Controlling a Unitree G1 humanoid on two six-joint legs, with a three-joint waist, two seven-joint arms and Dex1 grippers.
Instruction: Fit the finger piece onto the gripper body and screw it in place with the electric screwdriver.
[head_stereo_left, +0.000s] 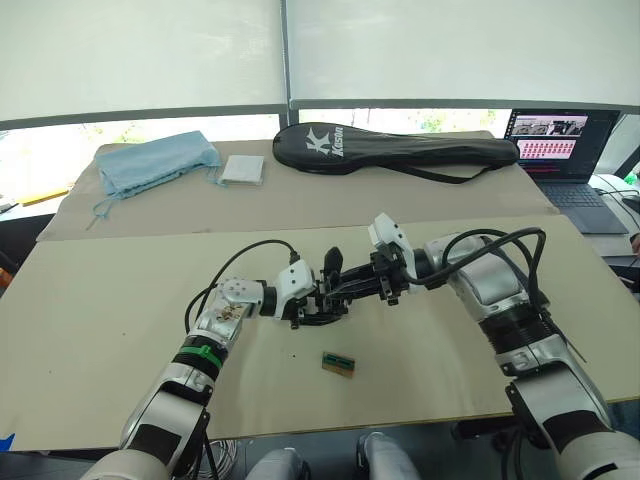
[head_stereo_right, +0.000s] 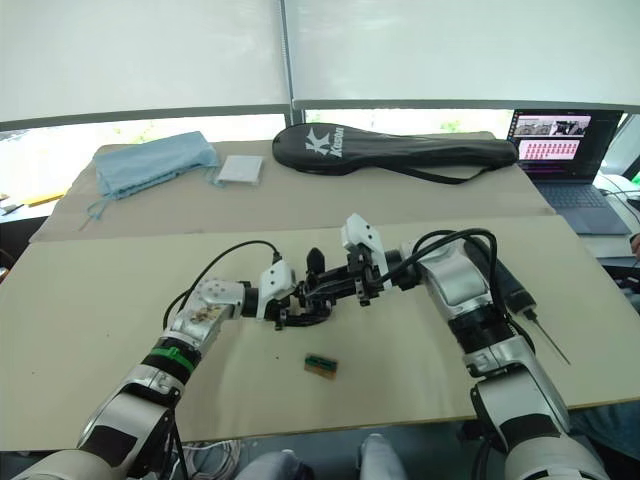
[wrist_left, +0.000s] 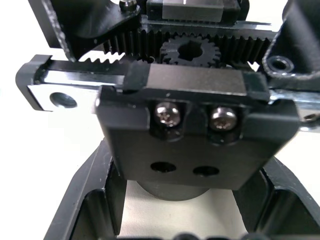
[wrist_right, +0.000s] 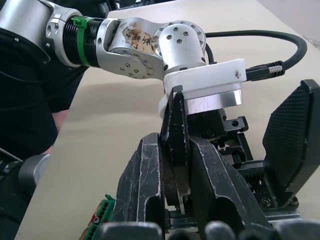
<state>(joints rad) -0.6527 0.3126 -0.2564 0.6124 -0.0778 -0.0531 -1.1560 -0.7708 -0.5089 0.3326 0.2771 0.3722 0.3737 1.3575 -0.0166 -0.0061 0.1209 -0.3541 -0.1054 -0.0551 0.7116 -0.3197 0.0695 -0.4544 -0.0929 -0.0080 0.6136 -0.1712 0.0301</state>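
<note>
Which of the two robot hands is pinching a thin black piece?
The right gripper: its fingers squeeze the finger piece. The left gripper holds the blocky gripper body instead.

Both grippers meet mid-table — left gripper (head_stereo_left: 318, 305), right gripper (head_stereo_left: 345, 283) clamped.

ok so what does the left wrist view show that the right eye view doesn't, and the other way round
Left wrist view alone: the gripper body up close, two screws fitted, two empty holes below them, a pinion gear meshing with toothed racks. Right eye view alone: the electric screwdriver lying on the table beside the right arm, the green-and-tan block, the racket bag, the laptop. Both: the gripper body held in the left end effector.
</note>
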